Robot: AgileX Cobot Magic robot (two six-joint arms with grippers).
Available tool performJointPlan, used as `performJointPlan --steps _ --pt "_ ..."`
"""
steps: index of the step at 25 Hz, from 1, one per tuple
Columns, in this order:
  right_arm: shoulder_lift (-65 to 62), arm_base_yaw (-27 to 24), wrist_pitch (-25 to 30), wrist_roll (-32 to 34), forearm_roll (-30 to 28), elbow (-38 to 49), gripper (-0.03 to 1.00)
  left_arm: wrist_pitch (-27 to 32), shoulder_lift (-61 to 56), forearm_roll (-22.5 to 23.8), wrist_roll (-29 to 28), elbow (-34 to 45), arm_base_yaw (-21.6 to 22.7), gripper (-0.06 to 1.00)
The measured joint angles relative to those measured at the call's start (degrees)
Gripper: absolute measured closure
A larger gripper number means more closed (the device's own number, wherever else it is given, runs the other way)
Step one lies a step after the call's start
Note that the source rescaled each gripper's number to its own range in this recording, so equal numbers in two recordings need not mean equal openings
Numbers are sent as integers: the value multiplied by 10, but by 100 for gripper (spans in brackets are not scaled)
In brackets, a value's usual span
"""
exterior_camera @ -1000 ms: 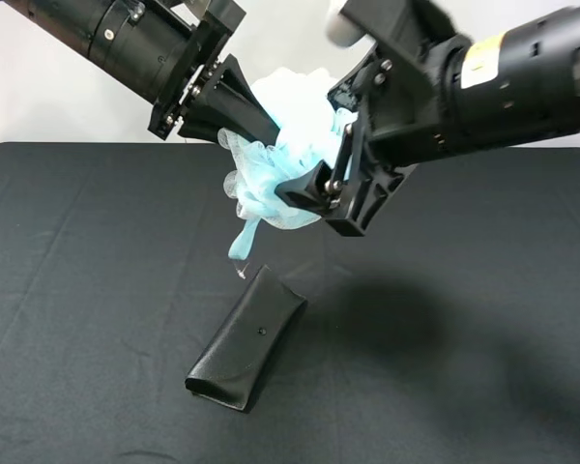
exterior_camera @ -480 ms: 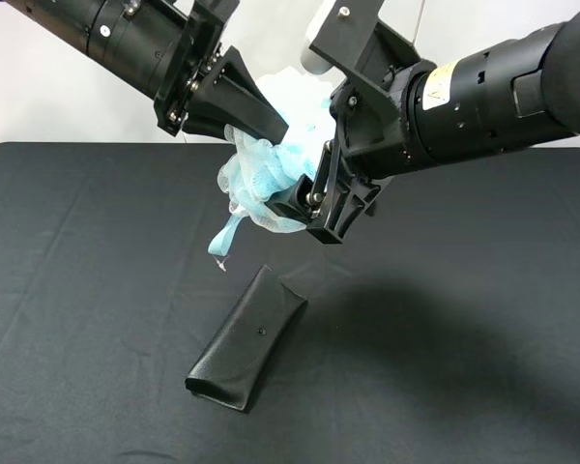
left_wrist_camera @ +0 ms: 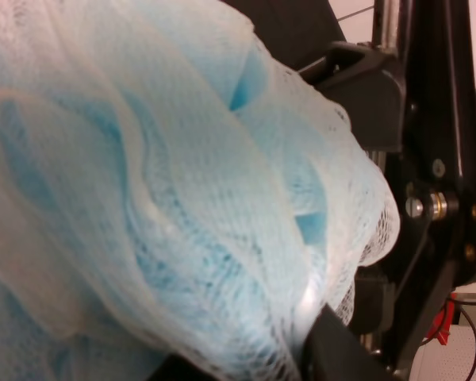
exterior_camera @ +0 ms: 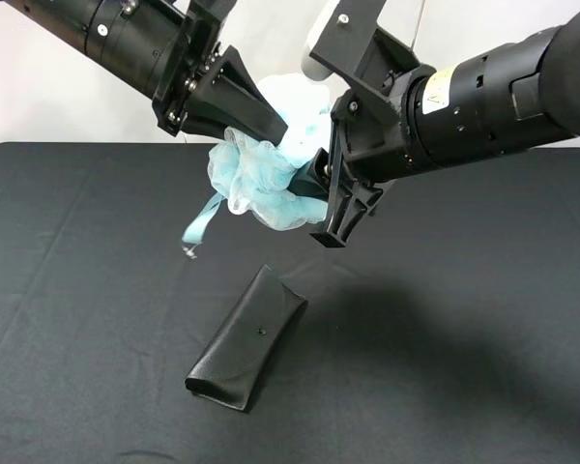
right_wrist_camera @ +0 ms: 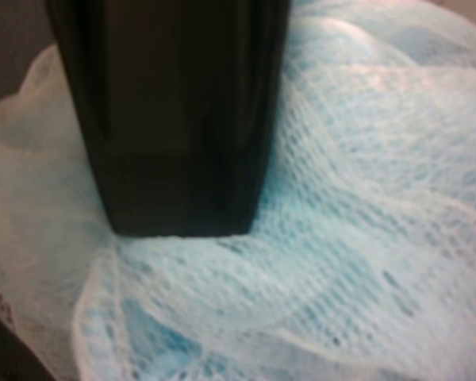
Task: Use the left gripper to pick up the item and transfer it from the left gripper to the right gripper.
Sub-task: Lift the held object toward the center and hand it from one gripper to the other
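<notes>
The item, a light-blue and white mesh pouf (exterior_camera: pixel 256 182), hangs in the air above the black table between the two arms. Its ribbon loop (exterior_camera: pixel 201 222) trails down to the left. My left gripper (exterior_camera: pixel 269 124) comes in from the upper left, its tapering fingers shut on the pouf's top. My right gripper (exterior_camera: pixel 319 193) comes in from the right, its short fingers closed into the pouf's right side. The pouf fills the left wrist view (left_wrist_camera: pixel 182 198), with the right gripper's black frame (left_wrist_camera: pixel 416 159) behind it. In the right wrist view a black finger (right_wrist_camera: pixel 174 119) presses into the mesh (right_wrist_camera: pixel 349 206).
A flat black glasses case (exterior_camera: pixel 246 338) lies on the black tablecloth (exterior_camera: pixel 77 290) below the pouf, tilted diagonally. A white wall stands behind the table's far edge.
My right gripper has moved down a little, closing into the pouf. The pouf is squeezed and bulges leftward, and its ribbon has swung to the left. The left gripper keeps its hold.
</notes>
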Motion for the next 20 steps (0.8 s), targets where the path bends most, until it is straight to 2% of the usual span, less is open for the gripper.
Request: performJointPlan --steps 10,11,13,14,16,18,20 --pt "2 0 0 0 -2 0 79 -2 0 1 0 0 0 92" --pt "2 0 0 0 -2 0 79 -2 0 1 0 0 0 87" --pt "3 0 4 0 -2 0 80 -1 0 -3 3 0 0 64" --pt "4 0 5 0 -2 0 80 -1 -1 -5 3 0 0 44" --pt "4 0 6 1 -3 0 82 -2 -2 -5 3 0 0 16" --pt "4 0 7 2 -3 0 84 -3 -2 -5 3 0 0 4" --pt "4 0 7 2 -3 0 84 -4 -2 -5 3 0 0 -2"
